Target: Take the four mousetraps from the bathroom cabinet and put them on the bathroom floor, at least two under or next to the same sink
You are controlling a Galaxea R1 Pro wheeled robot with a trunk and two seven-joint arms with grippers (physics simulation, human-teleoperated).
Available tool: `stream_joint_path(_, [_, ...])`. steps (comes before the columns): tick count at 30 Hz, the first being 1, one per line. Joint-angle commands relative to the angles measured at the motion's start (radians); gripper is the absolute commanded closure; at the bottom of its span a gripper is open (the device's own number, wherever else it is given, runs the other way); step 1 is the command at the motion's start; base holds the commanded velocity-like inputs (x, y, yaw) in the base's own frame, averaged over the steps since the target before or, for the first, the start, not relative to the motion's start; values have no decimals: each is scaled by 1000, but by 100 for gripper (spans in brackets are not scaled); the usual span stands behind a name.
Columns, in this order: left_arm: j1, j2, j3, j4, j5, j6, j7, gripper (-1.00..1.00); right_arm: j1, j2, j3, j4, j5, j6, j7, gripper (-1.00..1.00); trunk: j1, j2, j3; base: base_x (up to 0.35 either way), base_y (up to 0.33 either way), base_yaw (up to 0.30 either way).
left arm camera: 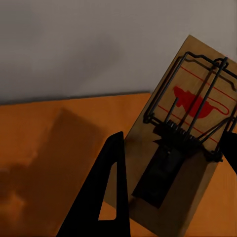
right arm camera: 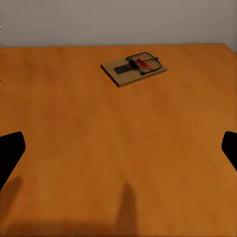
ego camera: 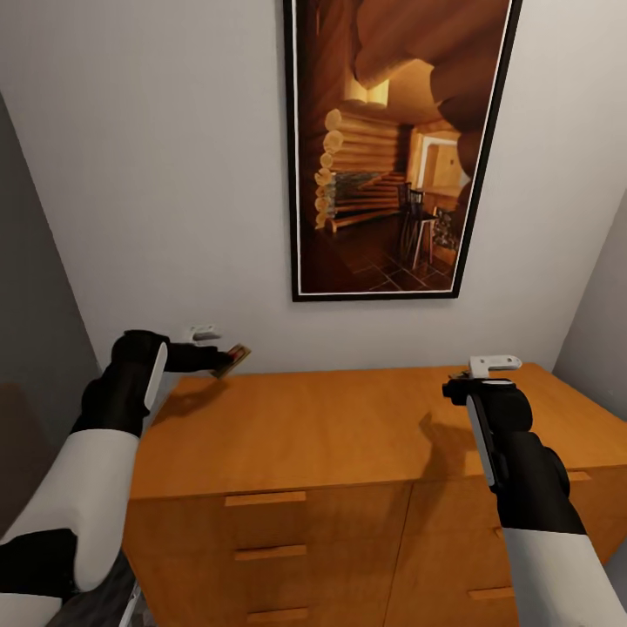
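My left gripper [ego camera: 219, 357] is shut on a mousetrap [ego camera: 233, 360], holding it tilted in the air just above the back left corner of the orange-brown cabinet [ego camera: 331, 427]. The left wrist view shows this wooden trap [left arm camera: 185, 143] with its wire bar and red spot, standing on edge between the dark fingers [left arm camera: 111, 192]. My right gripper [ego camera: 455, 386] hovers open over the right part of the cabinet top. In the right wrist view a second mousetrap [right arm camera: 134, 69] lies flat on the cabinet top [right arm camera: 113, 143] near the wall, ahead of the right gripper [right arm camera: 121, 148] and apart from it.
A large framed picture [ego camera: 396, 148] of a log-cabin interior hangs on the white wall above the cabinet. Drawer fronts with bar handles [ego camera: 266, 499] face me. Grey walls close in on both sides.
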Motion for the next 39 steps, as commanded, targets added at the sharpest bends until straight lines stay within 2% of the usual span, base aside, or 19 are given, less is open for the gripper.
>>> stream_joint_path(1, [-1,-3,1,4,-11,3,-10,100,-1,0,0,3,0,5,-2,-100,0,-1,-1,0,0,0])
stream_joint_path(5, [-1,-23,0,38,-13,2,-10,100,-7,0,-4,38,0,5,-8,-100,0,-1,-1,0,0,0])
stream_joint_path(9, [-1,-42,-2,68,-14,0,-10,100,-49,1,-5,68,2,5,-12,-100,0,-1,-1,0,0,0])
stream_joint_path(20, [-1,-54,-2,80,-13,-3,-10,100,-280,6,-6,143,0,5,-13,-100,0,-1,-1,0,0,0])
stream_joint_path(21, [-1,-54,-2,80,-13,-3,-10,100,-316,8,-6,169,-1,5,-14,-100,0,-1,-1,0,0,0])
stream_joint_path(26, [-1,-55,-2,80,-14,-3,-10,100,-402,11,-15,268,-2,5,-14,-100,0,-1,-1,0,0,0])
stream_joint_path(30, [-1,-55,-2,78,-14,-3,-10,100,-477,12,-62,398,-2,5,-14,-100,0,-1,-1,0,0,0])
stream_joint_path(39, [-1,-56,-2,80,-14,-4,-9,100,-534,12,-91,564,-2,5,-13,-100,0,-1,-1,0,0,0])
